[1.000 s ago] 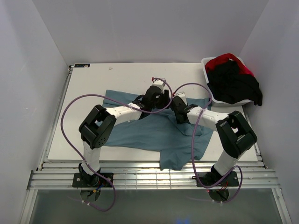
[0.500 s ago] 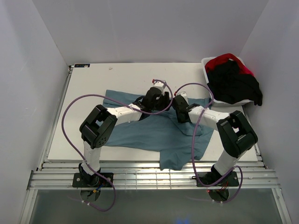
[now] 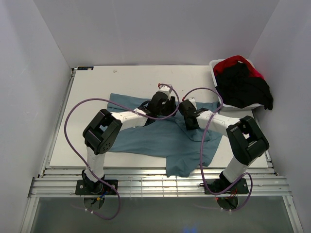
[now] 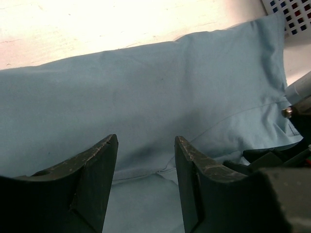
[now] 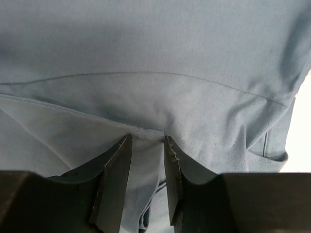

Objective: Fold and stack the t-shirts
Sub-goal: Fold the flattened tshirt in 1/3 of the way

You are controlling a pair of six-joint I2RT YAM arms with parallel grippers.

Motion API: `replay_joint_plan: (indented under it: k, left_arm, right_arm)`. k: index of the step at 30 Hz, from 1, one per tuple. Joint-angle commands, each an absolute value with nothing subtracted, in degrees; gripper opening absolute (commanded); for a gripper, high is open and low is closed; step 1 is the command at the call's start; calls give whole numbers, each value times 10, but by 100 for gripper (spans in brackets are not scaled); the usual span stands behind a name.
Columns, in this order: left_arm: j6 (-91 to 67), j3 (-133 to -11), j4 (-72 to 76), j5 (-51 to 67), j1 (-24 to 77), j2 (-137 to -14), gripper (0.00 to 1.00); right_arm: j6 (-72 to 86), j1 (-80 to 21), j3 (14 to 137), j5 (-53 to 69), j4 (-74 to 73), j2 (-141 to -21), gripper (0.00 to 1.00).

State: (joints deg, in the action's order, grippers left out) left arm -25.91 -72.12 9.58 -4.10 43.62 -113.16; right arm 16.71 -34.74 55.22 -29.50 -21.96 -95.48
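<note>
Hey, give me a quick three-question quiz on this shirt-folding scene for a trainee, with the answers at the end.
1. True or false: the left gripper is shut on the teal shirt.
2. Where are the black shirt and red shirt? A) folded beside the teal shirt B) heaped in the tub C) lying under the teal shirt
3. Fill in: one corner of the teal shirt hangs over the table's ____ edge.
Key: 1 false, its fingers stand open above the fabric. 2 B. 3 near.
</note>
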Motion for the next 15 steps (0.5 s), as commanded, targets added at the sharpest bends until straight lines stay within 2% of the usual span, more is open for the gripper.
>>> replay_joint_plan:
  k: [1, 5, 8, 10, 15]
  left_arm:
    - [-251, -714, 108, -54, 439, -1103, 61]
    - [-248, -715, 108, -59, 439, -1100, 61]
    - [-249, -715, 107, -60, 438, -1100, 61]
    - [-249, -714, 107, -61, 439, -1100, 61]
    - [-247, -709, 107, -64, 439, -1095, 61]
  right_arm:
    - [185, -346, 539, -292, -229, -951, 37]
    - [184, -347, 536, -284, -227, -954, 20]
    - [184, -346, 536, -281, -226, -957, 12]
    - [185, -347, 536, -282, -227, -954, 8]
    - [183, -349, 541, -287, -240, -912, 8]
